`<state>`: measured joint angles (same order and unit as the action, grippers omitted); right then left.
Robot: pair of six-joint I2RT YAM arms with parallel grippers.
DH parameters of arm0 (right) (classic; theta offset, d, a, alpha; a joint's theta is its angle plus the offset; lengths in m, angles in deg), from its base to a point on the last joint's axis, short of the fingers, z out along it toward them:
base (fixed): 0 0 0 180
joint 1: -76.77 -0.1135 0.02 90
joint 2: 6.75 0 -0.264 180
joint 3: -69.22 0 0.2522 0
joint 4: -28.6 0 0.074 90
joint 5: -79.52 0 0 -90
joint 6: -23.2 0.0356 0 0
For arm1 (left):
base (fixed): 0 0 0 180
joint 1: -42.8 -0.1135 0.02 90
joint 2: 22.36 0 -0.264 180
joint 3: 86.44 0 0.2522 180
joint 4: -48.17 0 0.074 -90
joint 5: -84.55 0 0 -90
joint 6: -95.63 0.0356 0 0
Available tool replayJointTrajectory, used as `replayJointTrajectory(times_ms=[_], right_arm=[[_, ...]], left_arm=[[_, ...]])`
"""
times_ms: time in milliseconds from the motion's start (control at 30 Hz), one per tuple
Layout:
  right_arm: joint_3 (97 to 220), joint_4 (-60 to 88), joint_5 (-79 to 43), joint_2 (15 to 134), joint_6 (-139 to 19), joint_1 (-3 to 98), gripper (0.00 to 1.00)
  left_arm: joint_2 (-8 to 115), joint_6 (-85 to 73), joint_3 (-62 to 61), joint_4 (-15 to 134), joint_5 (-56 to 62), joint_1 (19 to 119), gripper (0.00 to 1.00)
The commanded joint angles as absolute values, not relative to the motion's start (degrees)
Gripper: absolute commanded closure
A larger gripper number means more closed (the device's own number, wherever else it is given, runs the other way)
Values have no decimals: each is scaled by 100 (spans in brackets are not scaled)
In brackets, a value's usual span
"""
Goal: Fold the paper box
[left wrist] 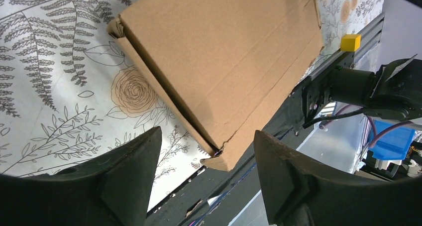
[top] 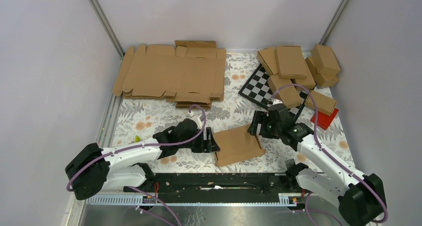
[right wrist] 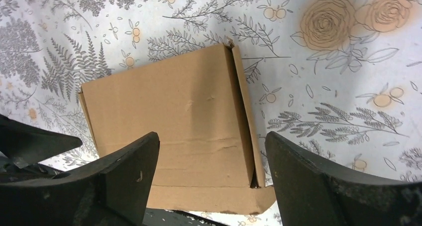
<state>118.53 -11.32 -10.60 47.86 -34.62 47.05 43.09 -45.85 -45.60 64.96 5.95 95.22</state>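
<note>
Top external view: box (top: pixel 239 145) lies almost closed at the middle of the table's (top: pixel 149 119) near edge, between left gripper (top: pixel 214 140) and right gripper (top: pixel 255 124), both wide and empty; folding looks unfinished, so the next move probably calls for tucking in the front flap.

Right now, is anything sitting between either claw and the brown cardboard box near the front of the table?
Nothing visible does. The left claw and the right claw are both open at opposite sides of the paper box, with only floral tablecloth showing in the gaps.
</note>
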Motion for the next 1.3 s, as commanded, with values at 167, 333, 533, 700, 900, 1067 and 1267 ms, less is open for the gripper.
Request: replayJointTrajectory(times_ms=[167, 333, 533, 700, 900, 1067, 1267], right_arm=[[11171, 57, -2020, 4896, -3710, 4996, 17], [11103, 145, -2096, 5059, -3716, 4996, 21], [11012, 173, -2186, 5241, -3753, 4997, 28], [10932, 165, -2054, 5189, -3705, 4996, 36], [10878, 262, -2518, 5287, -3520, 4996, 45], [10901, 164, -2501, 5096, -3307, 4998, 40], [11118, -338, -1143, 4997, -3416, 4996, 27]], left_arm=[[4729, -4547, -4392, 6088, 822, 9429, 41], [5066, -4429, -4265, 6084, 885, 9368, 49], [5271, -4300, -4105, 6097, 971, 9280, 60], [5390, -4185, -3982, 6060, 1089, 9261, 70], [5622, -3913, -3720, 6180, 1033, 9212, 91], [5915, -3514, -3357, 6693, 964, 9028, 96], [6219, -3176, -3117, 6902, 1375, 8724, 97]])
